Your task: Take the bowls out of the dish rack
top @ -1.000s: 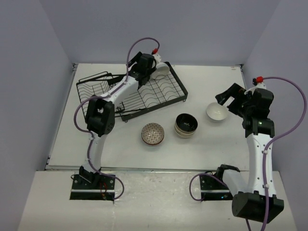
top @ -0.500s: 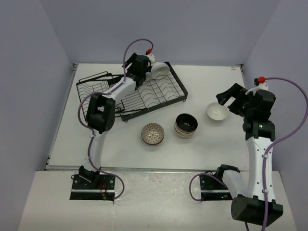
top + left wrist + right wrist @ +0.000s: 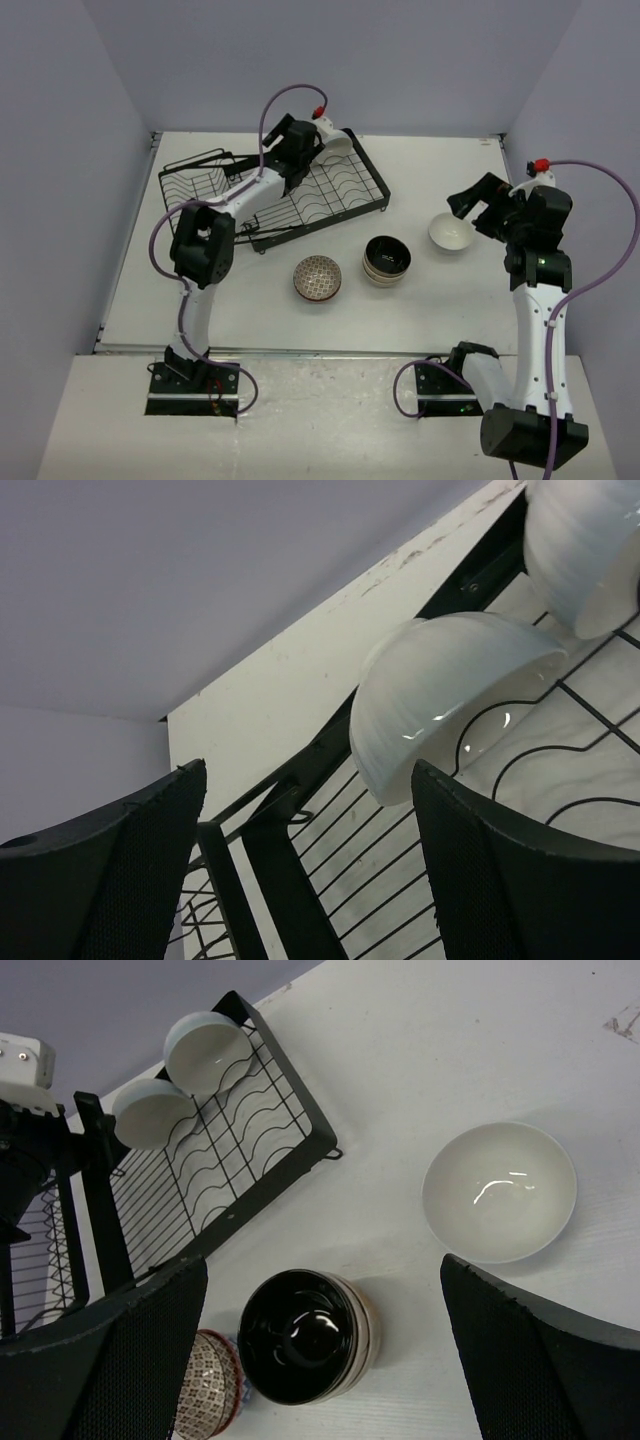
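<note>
The black wire dish rack [image 3: 300, 205] sits at the back left. Two white bowls stand on edge at its far end; in the left wrist view they are the nearer one [image 3: 450, 700] and the farther one [image 3: 580, 550]. My left gripper [image 3: 305, 148] is open and empty just short of the nearer bowl, its fingers [image 3: 100, 880] wide apart over the rack wires. My right gripper [image 3: 470, 205] is open and empty above the table, beside a white bowl [image 3: 451, 232]. A stack of tan bowls with dark insides [image 3: 386, 260] and a patterned bowl [image 3: 317, 278] sit on the table.
The right wrist view shows the rack [image 3: 215, 1190] with its two white bowls [image 3: 150, 1112], the white bowl [image 3: 498, 1192], the dark stack [image 3: 305, 1335] and the patterned bowl [image 3: 205, 1385]. The rack's basket section [image 3: 195, 185] is at the left. Walls close the table's sides.
My left gripper has shifted slightly at the rack's far end, staying by the white bowls. My right arm has barely moved. No bowl has moved.
</note>
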